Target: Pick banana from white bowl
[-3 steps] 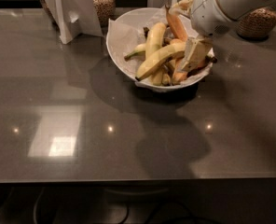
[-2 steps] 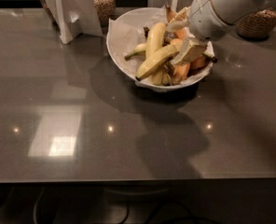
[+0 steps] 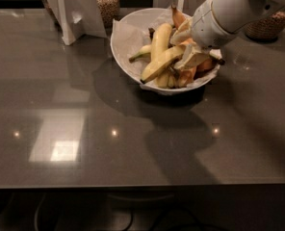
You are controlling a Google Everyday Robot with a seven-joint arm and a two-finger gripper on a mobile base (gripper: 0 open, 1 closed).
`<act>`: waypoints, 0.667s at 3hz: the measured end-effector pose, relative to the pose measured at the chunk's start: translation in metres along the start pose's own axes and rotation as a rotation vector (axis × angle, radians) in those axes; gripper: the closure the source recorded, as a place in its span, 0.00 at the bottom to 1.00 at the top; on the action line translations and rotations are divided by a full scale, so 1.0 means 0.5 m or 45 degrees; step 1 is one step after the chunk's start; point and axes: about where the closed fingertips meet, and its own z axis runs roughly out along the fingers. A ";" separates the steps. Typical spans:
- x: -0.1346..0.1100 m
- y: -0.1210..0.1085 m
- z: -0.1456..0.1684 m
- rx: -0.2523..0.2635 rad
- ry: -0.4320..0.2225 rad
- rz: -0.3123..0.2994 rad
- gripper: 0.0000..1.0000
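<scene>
The white bowl (image 3: pixel 125 42) stands at the back middle of the grey table, lined with crumpled white paper and holding several bananas. The banana (image 3: pixel 161 64), long, pale yellow and gently curved, lies diagonally across the pile with its dark tip at the lower left. A second yellow banana (image 3: pixel 161 38) lies behind it, and orange-brown riper ones (image 3: pixel 188 74) lie at the right. My gripper (image 3: pixel 189 49) reaches down from the upper right into the bowl's right half, at the banana's upper right end. The white wrist (image 3: pixel 219 18) hides the bowl's far right side.
A glass jar of grain (image 3: pixel 107 3) and a white folded stand (image 3: pixel 70 11) are behind the bowl at the left. Another jar (image 3: pixel 272 25) is at the back right. The table's front edge (image 3: pixel 142 186) runs across the lower part of the view.
My gripper has moved left and lower into the bowl, from its right rim to the upper end of the long banana. The bananas have not visibly moved.
</scene>
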 end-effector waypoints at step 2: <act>0.008 -0.007 0.047 -0.036 -0.023 0.003 0.65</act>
